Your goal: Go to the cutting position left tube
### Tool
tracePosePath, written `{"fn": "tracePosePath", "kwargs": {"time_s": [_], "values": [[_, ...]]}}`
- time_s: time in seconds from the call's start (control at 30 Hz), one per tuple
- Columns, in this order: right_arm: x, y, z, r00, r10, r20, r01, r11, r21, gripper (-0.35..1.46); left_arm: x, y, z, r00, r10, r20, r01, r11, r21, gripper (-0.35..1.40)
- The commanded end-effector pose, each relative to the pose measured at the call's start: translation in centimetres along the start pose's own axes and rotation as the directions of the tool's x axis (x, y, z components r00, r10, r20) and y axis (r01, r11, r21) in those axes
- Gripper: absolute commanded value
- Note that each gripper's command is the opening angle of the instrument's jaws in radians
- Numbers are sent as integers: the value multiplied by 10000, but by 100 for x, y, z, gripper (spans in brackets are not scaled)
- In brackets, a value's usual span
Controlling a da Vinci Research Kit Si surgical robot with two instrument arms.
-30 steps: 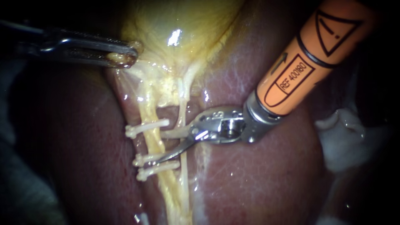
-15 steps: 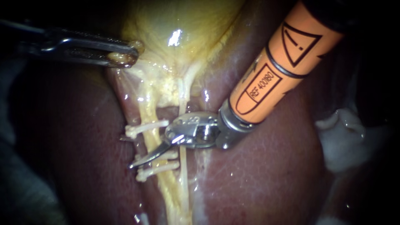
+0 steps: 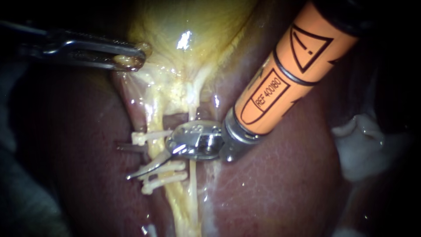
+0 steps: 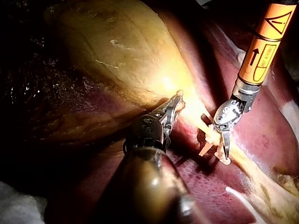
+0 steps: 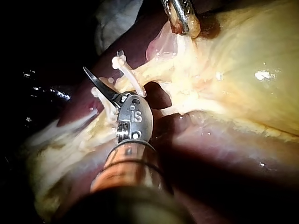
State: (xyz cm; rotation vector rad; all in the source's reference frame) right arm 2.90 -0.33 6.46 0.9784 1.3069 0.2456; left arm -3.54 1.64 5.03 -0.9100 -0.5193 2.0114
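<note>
My right instrument has open jaws either side of the up-and-down left tube, between the clips. My left instrument pinches the gallbladder.

Darkness fills the frame's upper left corner. A pale whitish lump sits at the right edge; greyish cloth lies lower left.

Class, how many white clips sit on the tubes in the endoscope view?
3. The upper clip crosses the left tube. The middle clip and lower clip lie close together farther down, by the right instrument's lower blade. More may be hidden beneath it.
</note>
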Motion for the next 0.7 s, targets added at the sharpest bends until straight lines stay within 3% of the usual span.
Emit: {"fn": "tracePosePath", "kwargs": {"time_s": [0.03,0.23,0.7], "values": [[1,-3,0,10000,-5,-38,5,10000,62,128,0,0,0,10000,8,-1,-8,10000,-9,-35],[10,-14,-3,9998,4,-201,6,9988,492,123,0,-2,0,10000,12,0,-12,10000,-14,-35],[11,-12,-2,9997,-1,-233,9,9993,376,125,0,-3,0,10000,13,1,-13,10000,-15,-35]]}}
